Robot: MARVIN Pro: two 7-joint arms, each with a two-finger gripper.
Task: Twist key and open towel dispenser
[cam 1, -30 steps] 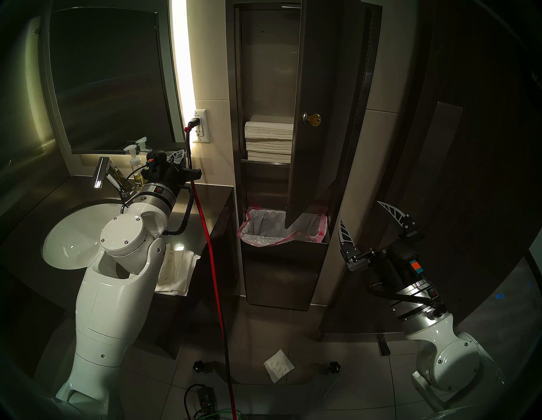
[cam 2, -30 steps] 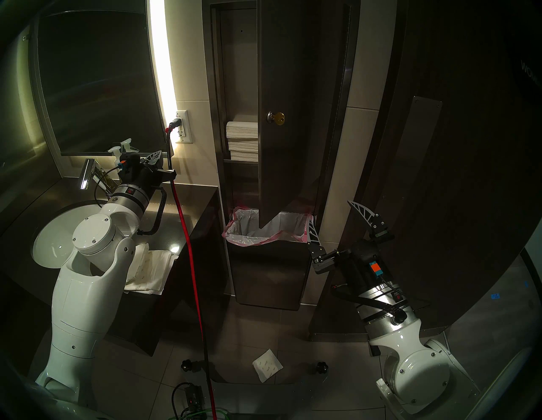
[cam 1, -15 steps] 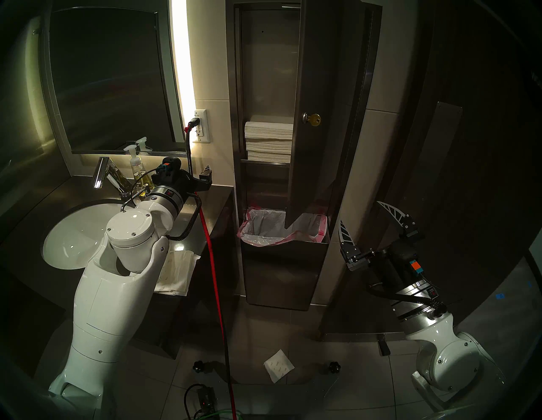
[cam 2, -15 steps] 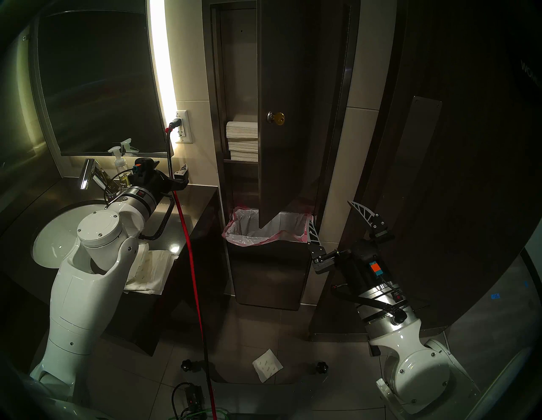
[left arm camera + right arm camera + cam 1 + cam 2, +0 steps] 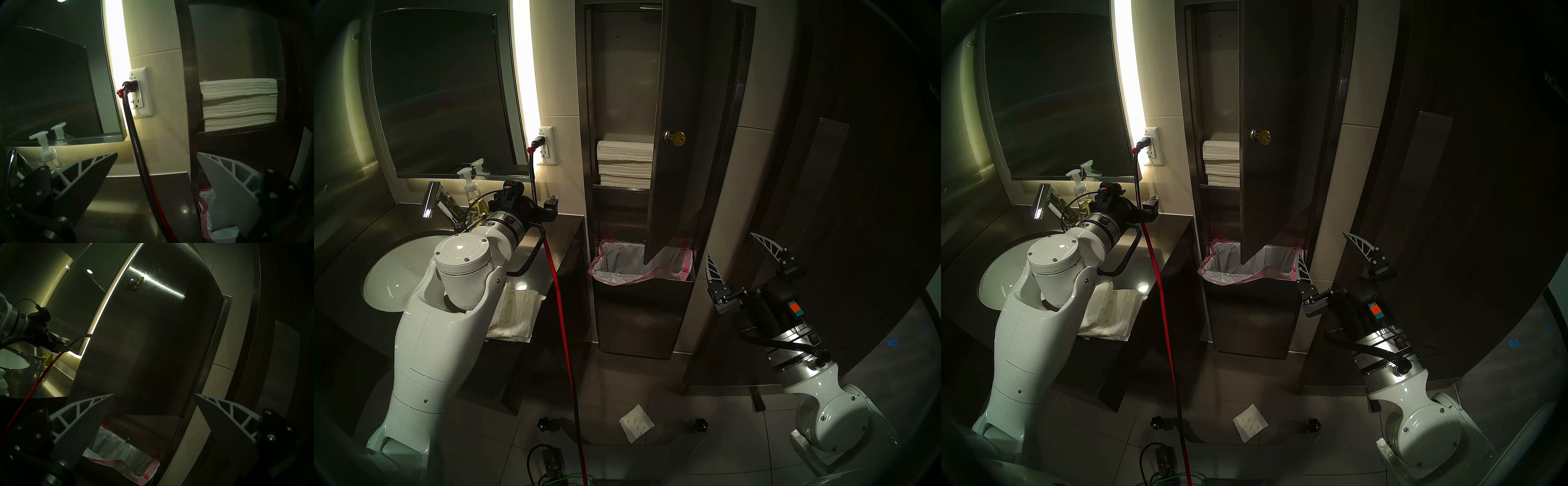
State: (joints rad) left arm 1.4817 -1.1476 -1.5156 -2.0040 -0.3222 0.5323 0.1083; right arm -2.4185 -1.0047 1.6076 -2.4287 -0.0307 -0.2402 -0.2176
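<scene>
The key [image 5: 678, 138] sits in the lock of the towel dispenser door [image 5: 673, 190], which stands swung open. It lies at 11 o'clock from the right end effector [image 5: 745, 261], the nearer one; both it and the left end effector [image 5: 156, 169] are open and empty.

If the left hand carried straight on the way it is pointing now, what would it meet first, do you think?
Most likely the black power cable, which hangs from the wall outlet and crosses between the open fingers of the left hand. Behind it is the tiled wall; depth is hard to judge.
</scene>
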